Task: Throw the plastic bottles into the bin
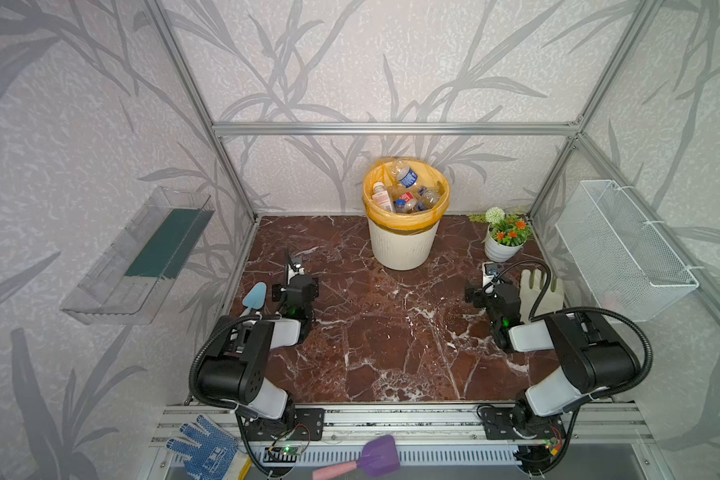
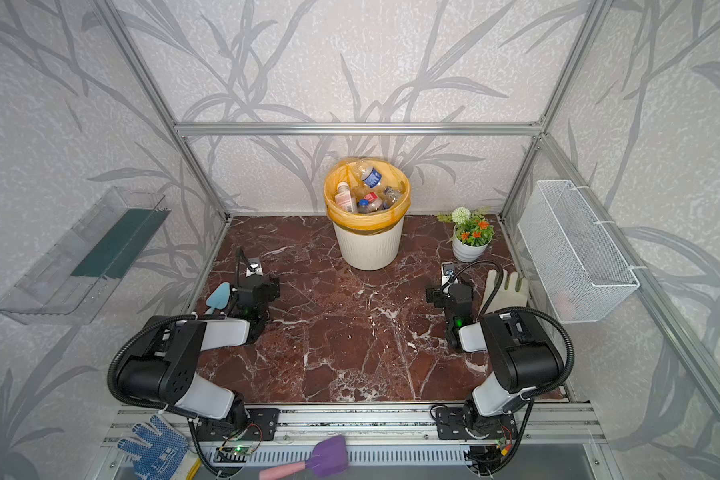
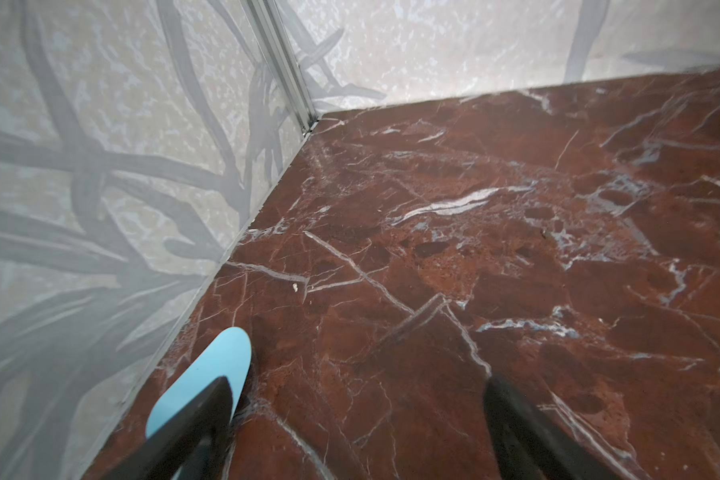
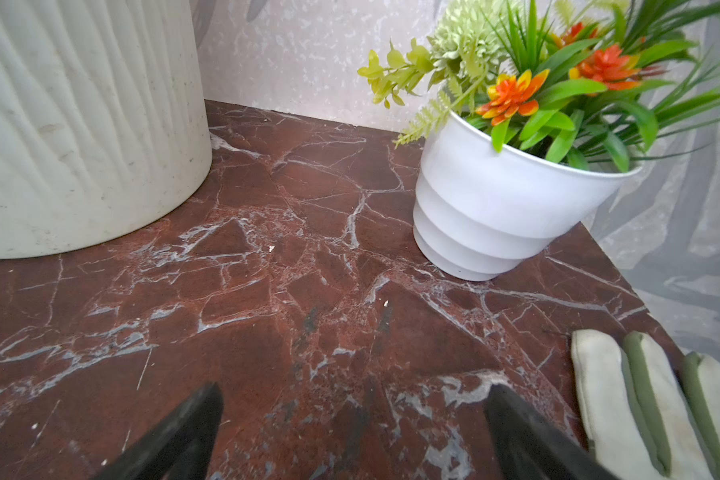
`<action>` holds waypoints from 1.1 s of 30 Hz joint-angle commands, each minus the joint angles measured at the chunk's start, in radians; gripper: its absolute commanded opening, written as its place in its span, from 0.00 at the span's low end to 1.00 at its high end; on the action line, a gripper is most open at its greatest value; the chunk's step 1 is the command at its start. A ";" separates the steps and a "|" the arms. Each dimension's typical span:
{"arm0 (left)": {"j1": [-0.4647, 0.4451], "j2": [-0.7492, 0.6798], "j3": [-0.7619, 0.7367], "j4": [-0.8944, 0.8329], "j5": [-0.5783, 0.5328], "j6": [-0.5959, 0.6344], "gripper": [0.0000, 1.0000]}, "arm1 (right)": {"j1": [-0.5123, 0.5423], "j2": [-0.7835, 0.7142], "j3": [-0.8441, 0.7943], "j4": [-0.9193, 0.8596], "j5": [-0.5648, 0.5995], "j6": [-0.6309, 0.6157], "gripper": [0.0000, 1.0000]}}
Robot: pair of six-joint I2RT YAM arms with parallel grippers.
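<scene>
Wrapping up, by the look of it: spotting the plastic bottles (image 1: 408, 191) heaped inside the bin (image 1: 404, 245), well ahead of both claws and between them. Showing the left claw (image 3: 356, 390) wide and empty, just beside a blue scoop (image 3: 208, 361). Showing the right claw (image 4: 355, 390) equally wide, empty, near a glove (image 4: 641, 407). Finding no bottle on the counter (image 1: 371, 332). Probably nothing left to throw.

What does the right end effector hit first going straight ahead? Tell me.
Probably nothing nearby: the open right end effector points through the gap between the bin and the flower pot, so the back wall likely comes first; depth is unclear.
</scene>
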 commanded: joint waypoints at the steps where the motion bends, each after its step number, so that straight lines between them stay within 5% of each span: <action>1: 0.078 0.036 -0.076 0.252 0.201 -0.071 0.97 | -0.003 -0.007 0.014 0.013 0.018 0.012 0.99; 5: 0.081 0.027 -0.025 0.132 0.179 -0.089 0.99 | -0.003 -0.006 0.015 0.013 0.018 0.012 0.99; 33: 0.078 0.038 -0.019 0.141 0.197 -0.064 0.99 | -0.029 -0.010 0.020 -0.006 -0.007 0.041 0.99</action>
